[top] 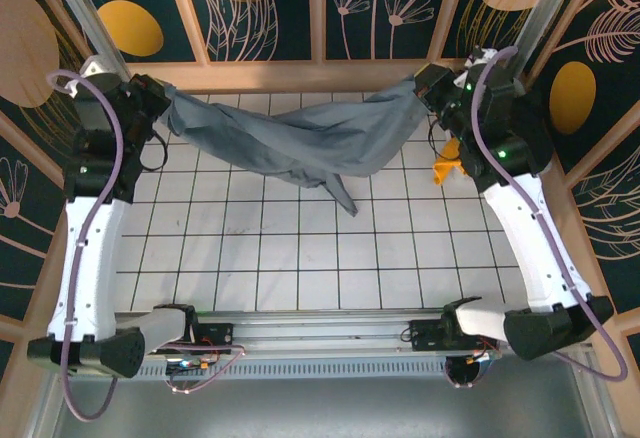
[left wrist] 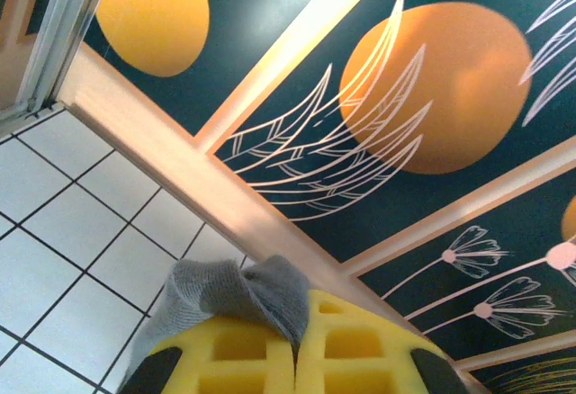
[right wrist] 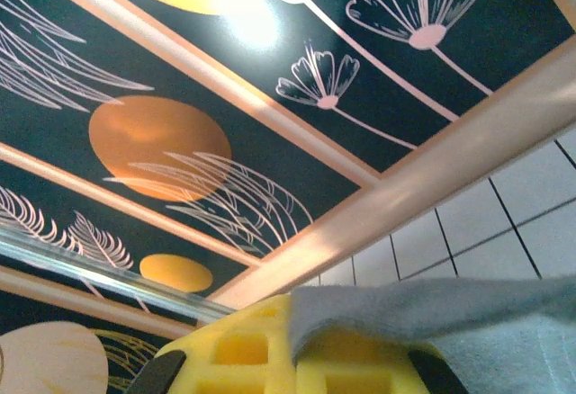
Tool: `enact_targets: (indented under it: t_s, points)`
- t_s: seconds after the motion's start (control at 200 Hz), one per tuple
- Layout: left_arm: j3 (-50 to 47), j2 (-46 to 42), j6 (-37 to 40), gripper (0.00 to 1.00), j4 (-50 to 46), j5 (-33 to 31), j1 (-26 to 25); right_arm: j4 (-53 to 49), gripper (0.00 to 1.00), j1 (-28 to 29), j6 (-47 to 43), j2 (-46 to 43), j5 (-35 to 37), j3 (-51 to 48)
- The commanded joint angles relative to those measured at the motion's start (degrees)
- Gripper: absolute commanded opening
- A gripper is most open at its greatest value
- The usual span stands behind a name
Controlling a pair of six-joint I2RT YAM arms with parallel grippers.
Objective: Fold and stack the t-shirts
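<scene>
Top view: a slate grey-blue t-shirt [top: 300,138] is stretched in the air between the two arms, above the tiled table [top: 300,258]. One end is pinched by the left gripper [top: 163,98], the other by the right gripper [top: 422,86], both near the far wooden rail [top: 290,76]. The cloth is soft and creased. It sags in the middle, and a pointed fold hangs toward the tiles. The table is made of glossy white square tiles with dark grout. It is walled by dark teal panels [top: 270,8] printed with pale leaf outlines and orange discs. A small yellow-orange cloth [top: 445,170] is seen beside the right arm, partly hidden, probably another shirt.

Left wrist view: the yellow moulded fingers of the left gripper [left wrist: 295,344] are pressed together. A bunched tuft of grey t-shirt [left wrist: 234,291] fabric is clamped at the seam between them; a fine knit texture is visible. White tiles [left wrist: 63,232] and the wooden rail [left wrist: 180,169] lie behind.

Right wrist view: the right gripper [right wrist: 288,349] is clenched on the t-shirt [right wrist: 450,322]. The smooth grey-blue fabric is draped over its yellow fingers and runs off to the right. The rail [right wrist: 432,187] and tiles [right wrist: 540,196] are seen beyond.
</scene>
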Motion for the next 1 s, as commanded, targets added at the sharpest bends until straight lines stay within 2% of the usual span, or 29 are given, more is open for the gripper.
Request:
enact_targets:
  t_s: [0.0, 0.17, 0.31, 0.43, 0.535, 0.616, 0.736, 0.806, 0.891, 0.996]
  points:
    - [-2.9, -3.9, 0.1, 0.0, 4.6, 0.0, 0.5, -4.2, 0.0, 0.1, 1.7, -4.1, -0.2, -3.1]
    - [-6.6, -5.9, -1.0, 0.0, 5.7, -0.3, 0.5, -7.8, 0.0, 2.3, 4.1, -8.7, 4.1, -6.3]
    - [-7.1, -3.1, -1.1, 0.0, 7.4, -0.1, 0.5, -7.6, 0.0, 2.6, 5.8, -6.1, 7.1, -8.9]
    - [-6.0, 3.2, -0.5, 0.0, 8.6, 0.1, 0.5, -6.3, 0.0, 1.3, 5.9, 3.8, 6.6, -7.3]
    - [-3.8, 9.9, -0.2, 0.0, 9.1, 0.7, 0.5, -5.6, 0.0, -2.0, 6.7, 15.3, 2.5, -4.6]
    - [-1.6, 15.8, 1.0, 0.0, 9.4, 3.6, 0.5, -5.2, 0.0, -4.3, 6.3, 23.9, -0.8, -1.9]
    - [1.3, 23.1, 3.1, 0.0, 9.5, 10.0, 0.5, -5.4, 0.37, -5.5, 1.8, 33.0, -1.8, 3.1]
    - [1.8, 25.0, 3.5, 0.0, 9.4, 12.4, 0.5, -5.6, 0.52, -4.8, -1.2, 34.8, -0.4, 4.1]
    - [0.7, 25.2, 3.6, 0.0, 9.8, 13.3, 0.5, -4.6, 0.61, -2.6, -4.9, 33.6, 1.1, 0.9]
    - [-1.1, 24.9, 3.3, 0.0, 9.6, 13.8, 0.5, -1.8, 0.63, 2.9, -10.2, 29.0, 2.9, -7.4]
